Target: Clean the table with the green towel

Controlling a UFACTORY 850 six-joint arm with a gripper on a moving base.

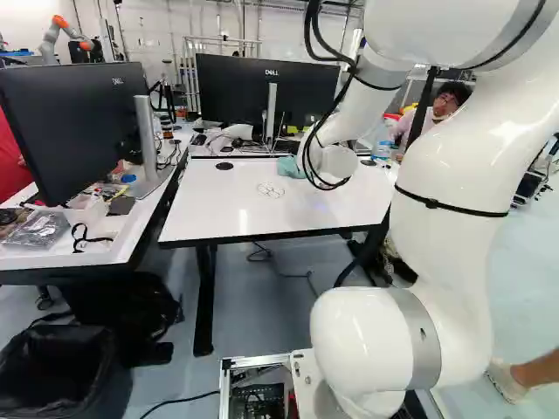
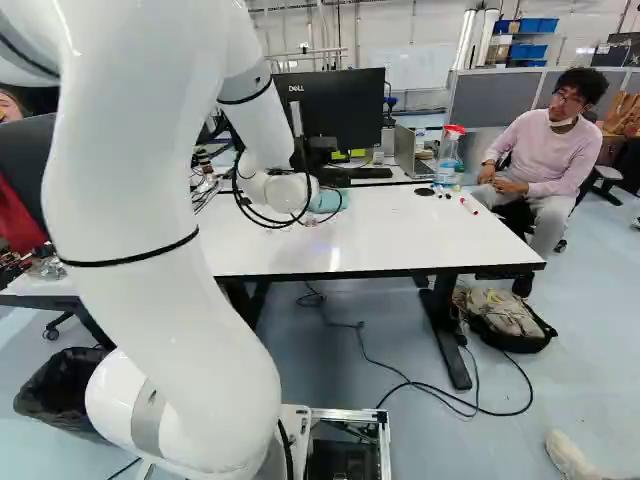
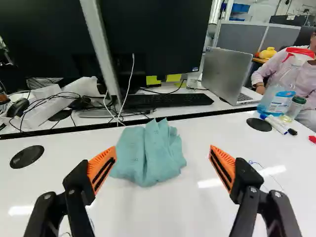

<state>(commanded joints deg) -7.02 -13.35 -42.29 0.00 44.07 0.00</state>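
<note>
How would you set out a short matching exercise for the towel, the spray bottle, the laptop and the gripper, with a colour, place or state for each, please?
Things
1. Green towel
2. Spray bottle
3. Laptop
4. Gripper

Places, colours and states
A. Silver, with its lid raised
B. Open, holding nothing
C. Crumpled, lying on the white table
D. Upright, with a red trigger head

Right pairs: 1-C, 2-D, 3-A, 4-B
</note>
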